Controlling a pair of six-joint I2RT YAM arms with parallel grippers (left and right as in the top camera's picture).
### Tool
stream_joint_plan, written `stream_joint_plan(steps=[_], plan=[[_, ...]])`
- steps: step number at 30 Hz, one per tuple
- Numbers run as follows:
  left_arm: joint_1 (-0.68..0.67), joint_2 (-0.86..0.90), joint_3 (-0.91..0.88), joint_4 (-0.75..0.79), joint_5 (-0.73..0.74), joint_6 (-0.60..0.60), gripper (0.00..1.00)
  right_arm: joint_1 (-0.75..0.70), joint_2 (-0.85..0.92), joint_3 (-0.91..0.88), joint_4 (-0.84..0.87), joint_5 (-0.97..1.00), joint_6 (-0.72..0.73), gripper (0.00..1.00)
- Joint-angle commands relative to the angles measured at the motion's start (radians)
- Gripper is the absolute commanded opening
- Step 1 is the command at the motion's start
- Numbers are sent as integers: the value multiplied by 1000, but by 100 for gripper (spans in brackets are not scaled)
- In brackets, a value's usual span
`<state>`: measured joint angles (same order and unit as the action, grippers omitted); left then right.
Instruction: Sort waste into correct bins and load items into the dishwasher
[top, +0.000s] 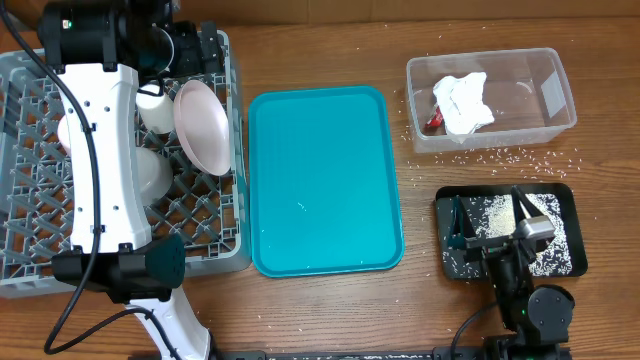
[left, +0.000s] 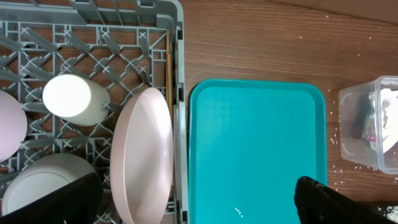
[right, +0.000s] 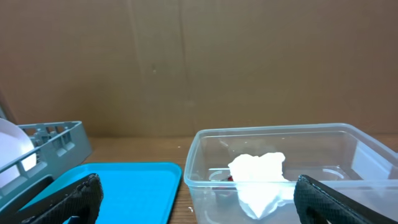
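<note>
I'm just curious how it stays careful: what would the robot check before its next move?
1. Napkin in clear tub: ok.
2. Red wrapper in same tub: ok.
3. Rice grains all in black tray: not ok, many lie on the table.
4. Plate standing in dish rack: ok.
5. Left claw and right claw open, empty: ok.

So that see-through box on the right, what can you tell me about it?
It's a clear plastic tub, rectangular with rounded corners, no lid, standing upright on the wooden table toward the far right. Inside lie a crumpled white napkin and a red wrapper partly under it. White grains are scattered on the table around it. Nothing grips it.
</note>
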<state>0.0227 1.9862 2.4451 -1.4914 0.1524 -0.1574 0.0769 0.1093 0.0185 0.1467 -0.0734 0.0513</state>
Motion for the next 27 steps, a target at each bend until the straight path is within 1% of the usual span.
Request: stream_joint_plan(steps=[1,5,9,12,27], plan=[[-4,-4,12,4,-3,-7,100,-21,-49,-11,-23,19,-8,100],[-5,-4,12,4,-3,-7,100,-29,-109,-11,-120,20,-40,100],[-4,-4,12,4,-3,-7,100,-29,-106,-11,-172,19,-76,100],[-4,-4,12,4,-3,-7,100,-29,-106,-10,-230,25,-75,100],[-4,-4,12,4,-3,-7,100,-29,-106,-10,-228,27,-75,100]])
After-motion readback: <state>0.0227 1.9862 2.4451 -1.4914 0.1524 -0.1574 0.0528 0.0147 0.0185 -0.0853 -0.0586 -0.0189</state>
